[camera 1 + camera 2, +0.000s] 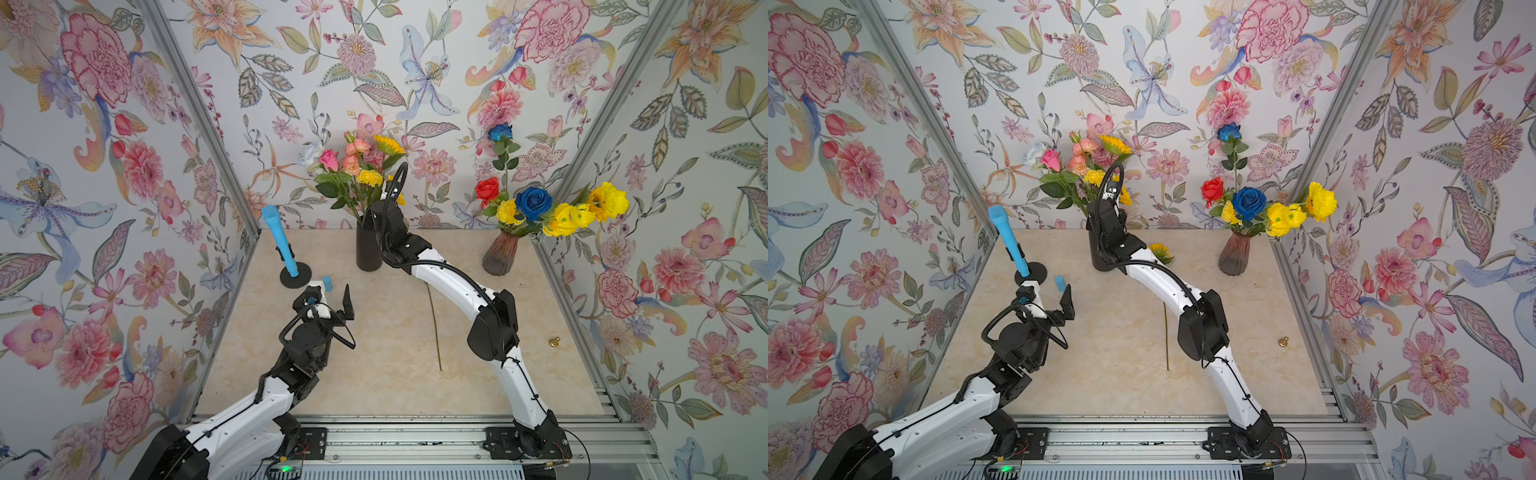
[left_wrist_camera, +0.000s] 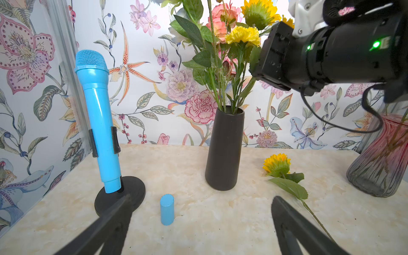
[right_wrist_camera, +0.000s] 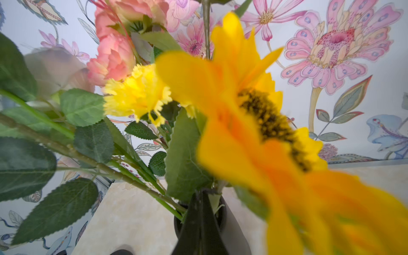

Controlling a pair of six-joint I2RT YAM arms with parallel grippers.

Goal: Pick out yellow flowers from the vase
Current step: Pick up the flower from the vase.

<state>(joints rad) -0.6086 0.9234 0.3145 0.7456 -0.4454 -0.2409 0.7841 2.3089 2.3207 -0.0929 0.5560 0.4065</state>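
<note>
**Right gripper** (image 3: 199,198): the jaws are closed together, with the tips well above the mouth of the black vase (image 1: 368,253) among the green stems. Whether a stem is pinched between the tips cannot be told. In both top views the right arm (image 1: 490,316) hides the gripper's tips.

**Yellow flowers in the black vase:** all stand above the right gripper.
- A blurred sunflower (image 3: 265,119) is nearest the wrist camera.
- A pompom (image 3: 138,95) is just beside it.
- A tall sunflower (image 1: 388,144) is highest in the bunch.

Pink and peach roses (image 1: 329,159) share the vase, to the left of the gripper.

**Loose sunflower** (image 2: 277,163): it lies flat on the worktop (image 1: 386,382), behind the right gripper and under the right arm. Its head is near the foot of the black vase and its stem runs back toward the robot base.

**Glass vase** (image 1: 500,253): it stands well apart from the right gripper, on its right side. It holds yellow blooms (image 1: 565,218) together with blue and red roses (image 1: 533,202).

**Left gripper** (image 2: 202,198): the jaws are spread wide and hold nothing. It is high above the worktop and well apart from the black vase, which stands ahead of it.
- A small blue cylinder (image 2: 167,209) stands upright just ahead of the gripper, between the lines of its two fingers.
- A blue microphone (image 2: 97,114) on a round stand sits just beyond the left finger.
</note>
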